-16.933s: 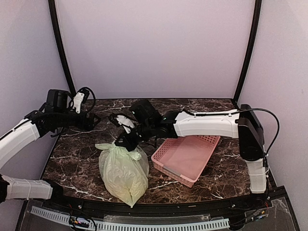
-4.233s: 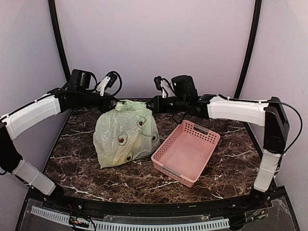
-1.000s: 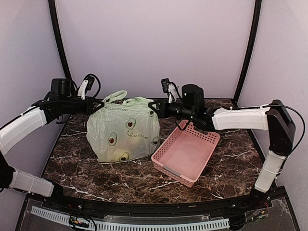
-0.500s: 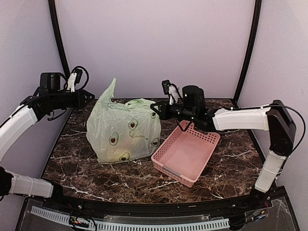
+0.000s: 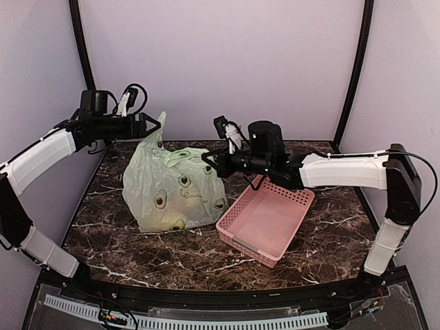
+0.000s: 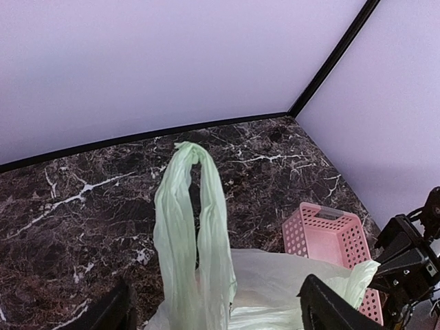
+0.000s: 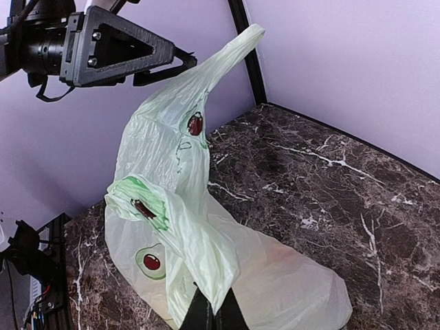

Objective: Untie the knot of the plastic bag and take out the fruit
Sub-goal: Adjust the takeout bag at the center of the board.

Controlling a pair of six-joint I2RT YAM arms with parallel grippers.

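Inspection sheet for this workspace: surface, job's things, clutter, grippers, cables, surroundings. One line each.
Surface: dark marble-patterned table.
Job's things: plastic bag stands on the table. One handle loop stands upright and the handles are apart, with nothing tied. The fruit cannot be made out through the plastic.
Clutter: pink basket to the right of the bag in the top view.
Grippers: left gripper is open, with the upright loop between its fingers and not gripped. Right gripper is shut on the bag's other handle.
Cables: black cable loop at the left wrist.
Surroundings: pale lilac walls and black corner posts.
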